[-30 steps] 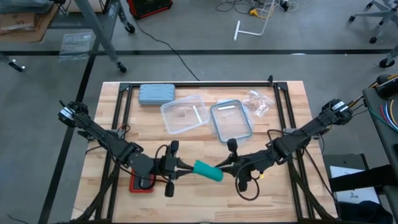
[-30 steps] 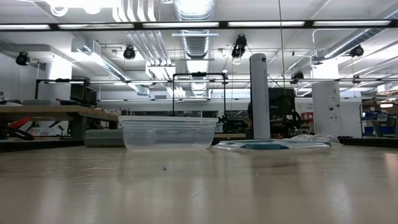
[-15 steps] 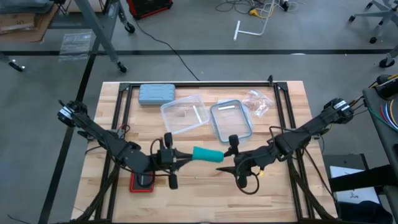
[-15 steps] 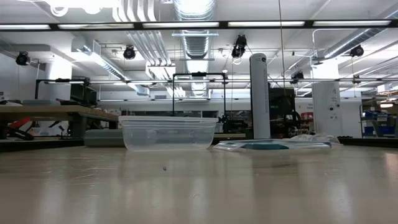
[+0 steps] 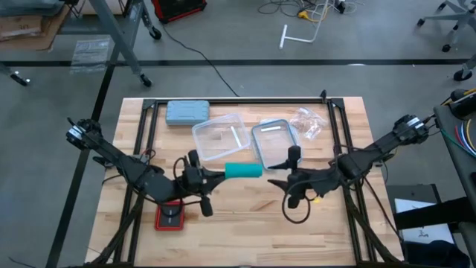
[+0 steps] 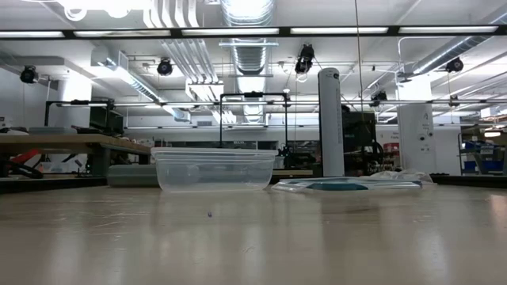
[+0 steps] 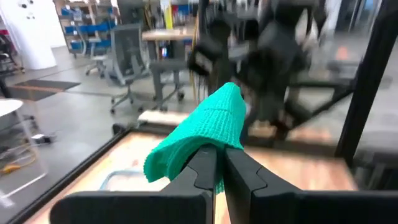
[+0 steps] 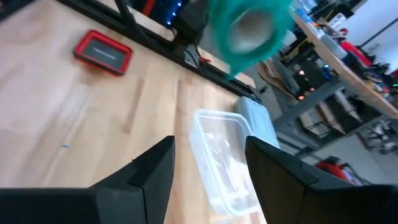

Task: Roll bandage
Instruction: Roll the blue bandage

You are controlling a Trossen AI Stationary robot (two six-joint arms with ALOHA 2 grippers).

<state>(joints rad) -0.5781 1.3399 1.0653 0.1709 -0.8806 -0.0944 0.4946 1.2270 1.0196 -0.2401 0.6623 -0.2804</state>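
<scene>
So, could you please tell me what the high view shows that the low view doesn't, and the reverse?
Only the high view shows both arms: the left end effector shut on the teal bandage roll, the right end effector open beside it, and a red item. Only the low view shows the ceiling lights and room behind. Both show the clear container and the wooden table.

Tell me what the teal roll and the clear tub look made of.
The bandage: looks like soft matte knit cloth, with a fine ribbed weave and a floppy folded edge, held by the shut left gripper. The clear tub: probably thin glossy plastic, see-through with light glare on its walls.
</scene>
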